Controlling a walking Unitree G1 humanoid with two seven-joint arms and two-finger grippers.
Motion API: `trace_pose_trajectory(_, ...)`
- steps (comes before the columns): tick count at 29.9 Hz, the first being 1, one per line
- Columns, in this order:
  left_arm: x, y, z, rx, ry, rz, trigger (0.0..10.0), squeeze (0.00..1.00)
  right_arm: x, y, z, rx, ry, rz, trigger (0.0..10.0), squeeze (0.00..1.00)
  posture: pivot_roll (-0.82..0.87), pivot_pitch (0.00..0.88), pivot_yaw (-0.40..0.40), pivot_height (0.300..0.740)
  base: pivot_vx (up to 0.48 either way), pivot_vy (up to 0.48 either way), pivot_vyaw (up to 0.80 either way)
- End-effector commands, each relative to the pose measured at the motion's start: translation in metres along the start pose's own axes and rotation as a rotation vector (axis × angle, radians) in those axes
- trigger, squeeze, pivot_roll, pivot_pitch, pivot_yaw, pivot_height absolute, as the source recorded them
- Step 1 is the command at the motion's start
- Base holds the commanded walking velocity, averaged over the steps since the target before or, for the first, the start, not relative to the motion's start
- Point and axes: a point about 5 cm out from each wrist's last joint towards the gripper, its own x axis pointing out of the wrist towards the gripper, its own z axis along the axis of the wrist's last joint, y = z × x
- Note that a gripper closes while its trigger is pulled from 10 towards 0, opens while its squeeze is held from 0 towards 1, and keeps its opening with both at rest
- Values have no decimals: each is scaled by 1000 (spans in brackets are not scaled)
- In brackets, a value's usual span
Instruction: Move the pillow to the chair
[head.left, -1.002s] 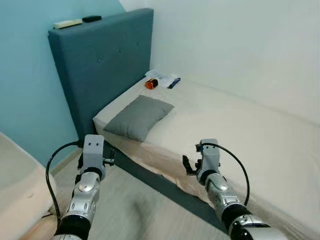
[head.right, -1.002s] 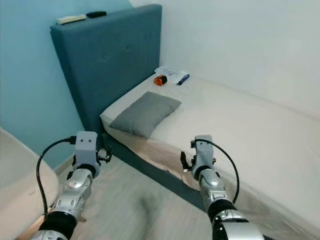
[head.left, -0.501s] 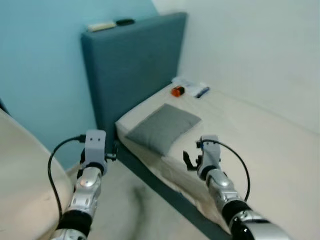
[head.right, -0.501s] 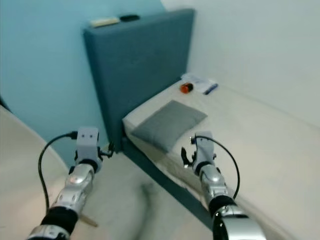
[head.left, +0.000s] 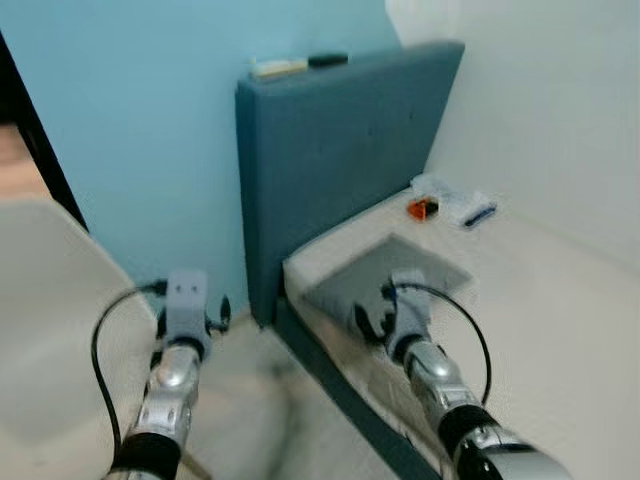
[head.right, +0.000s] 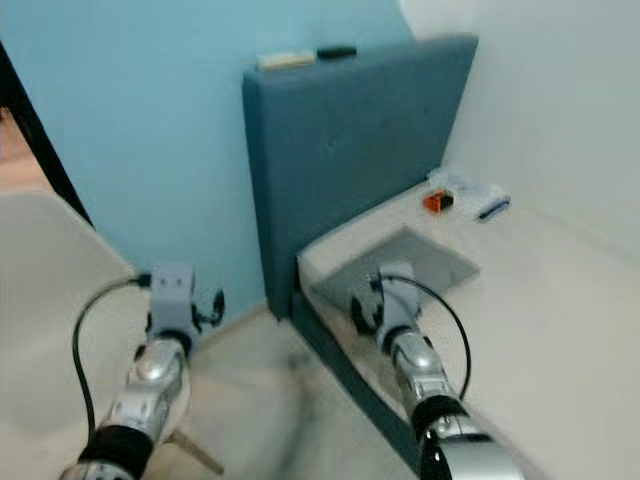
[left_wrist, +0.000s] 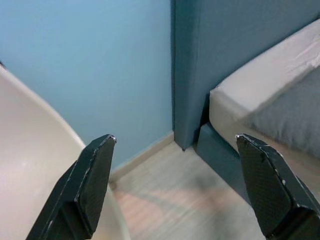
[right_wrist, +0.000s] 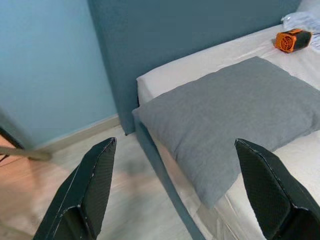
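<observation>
While the head views are slightly blurred, they show a flat, rectangular grey fabric pillow (right_wrist: 235, 107) lying on the cream sheet of a bed (head.left: 560, 300) at its head end, close to the mattress corner and in front of a tall, padded dark blue-grey headboard (head.left: 335, 165). Behind the pillow, near the white wall, sit a small orange object (right_wrist: 293, 39) and some pale, crumpled packaging (head.left: 455, 198). On top of the headboard rest a pale flat item and a black one, too small to identify. A smooth, rounded cream chair (head.left: 45, 330) stands to the robot's left beside a plain light blue wall (head.left: 140, 120), over pale wood-look flooring (left_wrist: 175, 200). The right gripper (right_wrist: 177, 192) is held forward well above the mattress, its 2 long black fingers spread wide with nothing between them; the pillow lies just ahead of the jaws, apart from both fingertips. The left gripper (left_wrist: 180, 185) is raised over the floor between the chair and the bed corner, its fingers likewise wide apart and holding nothing. Both silver forearms are bent at the elbow and reach forward, each with a black cable looping near the wrist.
</observation>
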Motion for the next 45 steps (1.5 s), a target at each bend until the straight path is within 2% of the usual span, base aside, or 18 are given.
trace_pose_trajectory(1,0,2,-1,13,5,1,10000,0,0,3,-3,17,5,0,10000,0,34,0,-83,736,304,0,0)
trace_pose_trajectory(45,0,1,-1,21,4,-19,10000,0,-2,-2,-3,46,-5,-36,10000,0,36,0,-75,736,301,0,0)
